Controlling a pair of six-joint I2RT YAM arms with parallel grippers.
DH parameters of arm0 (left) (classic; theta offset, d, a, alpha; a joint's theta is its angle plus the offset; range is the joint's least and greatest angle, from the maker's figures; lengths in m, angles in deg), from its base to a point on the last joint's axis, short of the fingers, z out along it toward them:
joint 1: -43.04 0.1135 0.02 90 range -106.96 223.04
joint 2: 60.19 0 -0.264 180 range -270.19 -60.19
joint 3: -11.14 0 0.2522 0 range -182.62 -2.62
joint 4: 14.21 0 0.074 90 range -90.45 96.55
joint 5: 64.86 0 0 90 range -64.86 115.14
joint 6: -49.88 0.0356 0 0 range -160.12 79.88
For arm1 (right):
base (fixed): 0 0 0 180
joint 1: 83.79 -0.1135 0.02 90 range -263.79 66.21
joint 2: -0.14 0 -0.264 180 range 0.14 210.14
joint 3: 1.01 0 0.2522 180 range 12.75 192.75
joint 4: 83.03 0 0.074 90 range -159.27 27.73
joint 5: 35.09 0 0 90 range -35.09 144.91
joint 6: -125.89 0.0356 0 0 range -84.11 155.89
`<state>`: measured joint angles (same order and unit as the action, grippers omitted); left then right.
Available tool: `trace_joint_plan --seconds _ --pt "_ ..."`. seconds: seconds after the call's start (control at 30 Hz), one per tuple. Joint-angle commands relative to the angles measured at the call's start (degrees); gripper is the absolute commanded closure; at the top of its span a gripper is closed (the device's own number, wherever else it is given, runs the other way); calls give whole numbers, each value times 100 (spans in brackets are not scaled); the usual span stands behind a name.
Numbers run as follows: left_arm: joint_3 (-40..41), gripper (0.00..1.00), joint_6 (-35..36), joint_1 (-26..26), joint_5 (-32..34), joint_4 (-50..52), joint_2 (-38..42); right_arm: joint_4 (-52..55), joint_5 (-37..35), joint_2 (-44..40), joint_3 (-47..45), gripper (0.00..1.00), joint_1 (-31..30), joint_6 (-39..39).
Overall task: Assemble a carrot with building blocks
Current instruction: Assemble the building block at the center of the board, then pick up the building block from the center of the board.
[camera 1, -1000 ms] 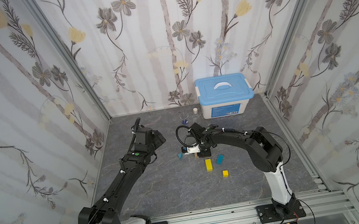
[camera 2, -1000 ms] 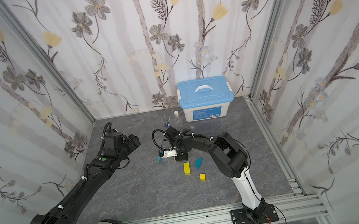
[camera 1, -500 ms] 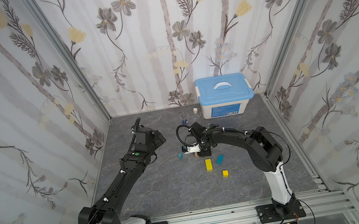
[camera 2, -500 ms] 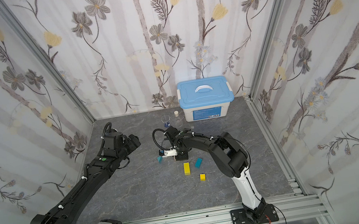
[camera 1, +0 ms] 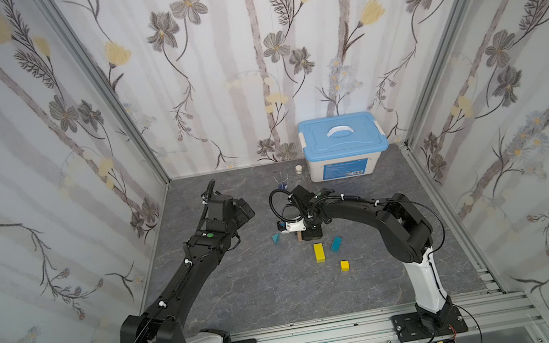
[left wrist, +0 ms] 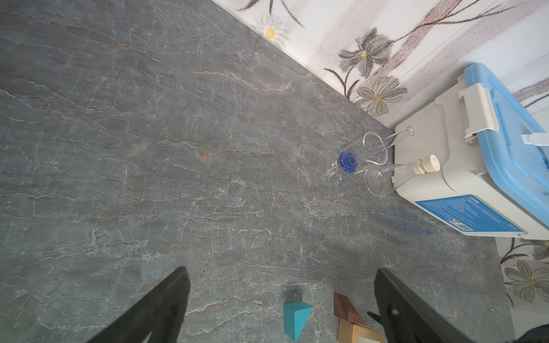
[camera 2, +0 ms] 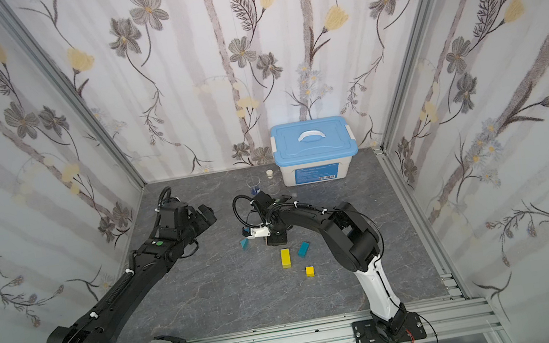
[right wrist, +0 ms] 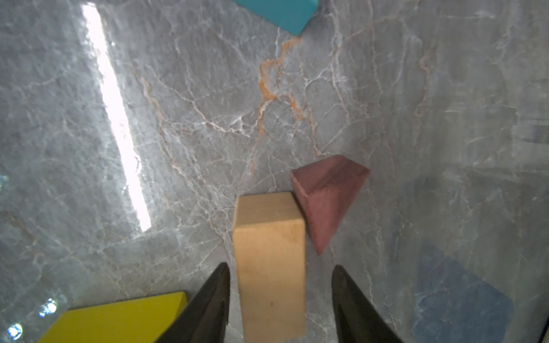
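The tan wooden bar (right wrist: 269, 252) lies flat on the grey marble-patterned table (right wrist: 178, 118), between the two black fingers of the right gripper (right wrist: 279, 265). The jaws stand partly apart. A narrow gap shows on one side of the bar and a wider gap on the other side, so the gripper surrounds the bar but does not press it. The maroon wooden triangle (right wrist: 326, 202) touches the far corner of the tan bar, beyond the fingertips.

The yellow bar (right wrist: 118, 317) lies beside the right gripper, apart from the tan bar. In a top view the teal triangle (camera 1: 276, 238) is near the right gripper, the teal bar (camera 1: 336, 243) is just beside the yellow bar, and the small yellow cube (camera 1: 344, 265) lies alone.

The left gripper (left wrist: 281, 270) has its jaws spread wide and holds nothing. It hangs over the table, apart from the blocks.
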<state>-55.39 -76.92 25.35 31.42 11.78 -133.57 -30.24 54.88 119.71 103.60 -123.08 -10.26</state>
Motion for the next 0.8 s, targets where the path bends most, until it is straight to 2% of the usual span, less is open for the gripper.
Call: trace_joint_plan --seconds 0.0,0.17,0.33,0.47,0.6,0.7,0.77 --pt "-48 0 66 -9 122 -13 96 112 8 -298 107 46 15 225" --pt "-91 0 155 -6 177 120 336 218 302 -754 272 46 -33 581" --pt "-228 0 129 1 545 497 534 578 522 -676 687 46 -379 1038" --pt "-169 0 24 10 931 725 984 875 633 -273 1121 47 -640 1793" --pt "-27 0 -117 27 1395 977 1690 969 392 181 1427 48 -869 2701" --pt "-37 0 -100 37 1482 1227 2008 1264 557 585 1959 49 -931 3475" --pt "-25 0 -100 45 1472 1326 2147 1336 489 736 2118 47 -1021 3666"
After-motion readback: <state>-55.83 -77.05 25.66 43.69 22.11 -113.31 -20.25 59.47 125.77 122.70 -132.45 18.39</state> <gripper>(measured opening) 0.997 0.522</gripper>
